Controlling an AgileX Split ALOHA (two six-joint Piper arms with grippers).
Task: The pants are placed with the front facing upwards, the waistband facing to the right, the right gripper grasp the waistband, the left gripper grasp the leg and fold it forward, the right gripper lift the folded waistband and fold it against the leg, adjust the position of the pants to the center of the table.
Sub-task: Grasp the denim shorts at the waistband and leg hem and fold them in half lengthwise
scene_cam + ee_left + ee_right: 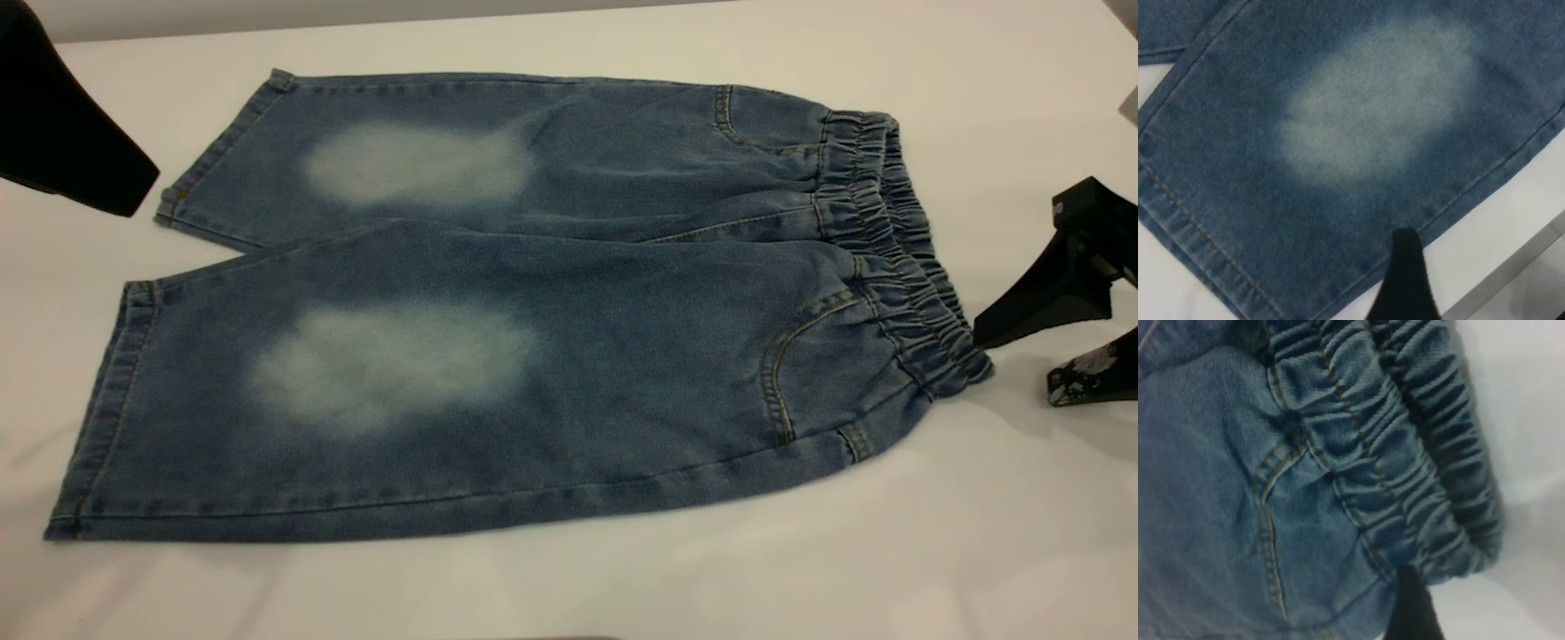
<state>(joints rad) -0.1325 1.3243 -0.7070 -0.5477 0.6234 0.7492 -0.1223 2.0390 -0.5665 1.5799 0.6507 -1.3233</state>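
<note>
The blue denim pants [551,356] lie flat on the white table [978,551], front up, with both legs pointing left. Their puckered waistband [889,240] runs down the right side. My right gripper [1013,366] is low at the right edge and open. Its upper finger [1040,311] touches the waistband's near corner [1431,520], and nothing is between its fingers. My left gripper [89,151] hovers at the far left above the near leg, close to its hem. Only one of its fingers [1406,280] shows, over that leg's outer seam beside the pale patch [1371,107].
The table's far edge [1511,267] runs close behind the far leg. Bare tabletop surrounds the pants at the front and right. A grey object's corner [1129,102] sits at the right edge.
</note>
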